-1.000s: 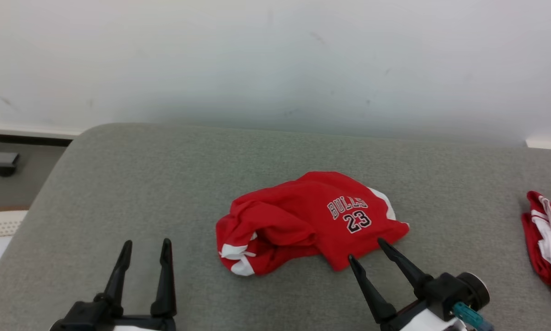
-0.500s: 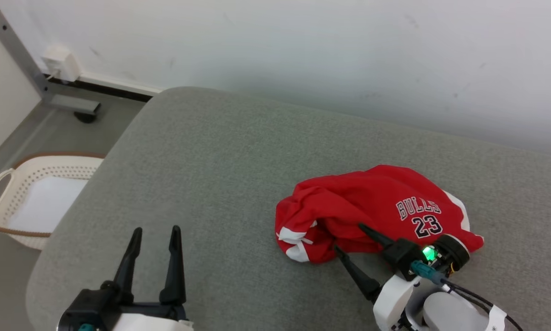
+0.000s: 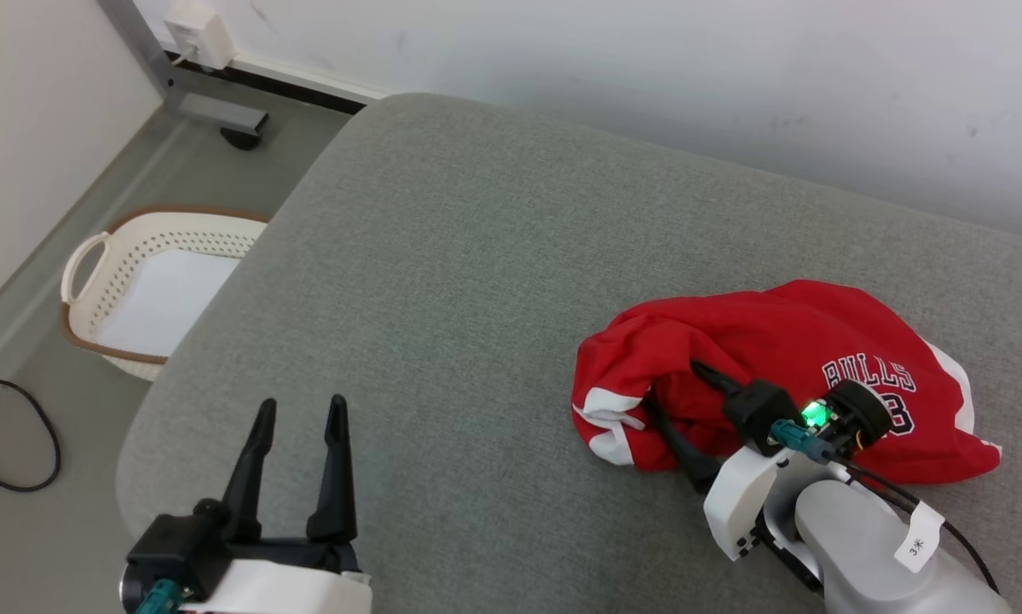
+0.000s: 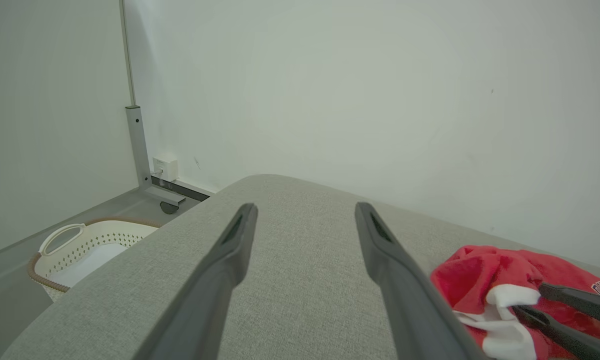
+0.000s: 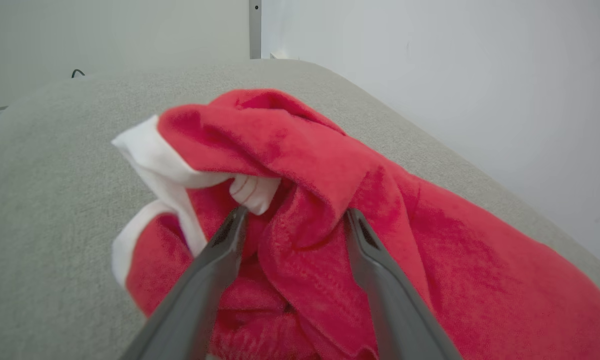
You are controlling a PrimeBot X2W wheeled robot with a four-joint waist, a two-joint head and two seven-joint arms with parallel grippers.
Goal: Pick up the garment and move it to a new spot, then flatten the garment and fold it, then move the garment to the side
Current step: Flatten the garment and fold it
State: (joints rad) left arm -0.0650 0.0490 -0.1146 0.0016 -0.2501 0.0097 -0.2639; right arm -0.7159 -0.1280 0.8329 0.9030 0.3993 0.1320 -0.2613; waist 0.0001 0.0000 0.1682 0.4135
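Garment (image 3: 805,337), in a heap, within the wide-spread right claw (image 5: 297,212).

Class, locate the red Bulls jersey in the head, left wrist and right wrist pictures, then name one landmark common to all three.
Head view: red jersey right of centre on the grey fabric surface.
Left wrist view: jersey at the lower right corner.
Right wrist view: jersey across the centre and lower right.
Shared landmark: the open right gripper, fingers straddling the jersey's white-trimmed folds.
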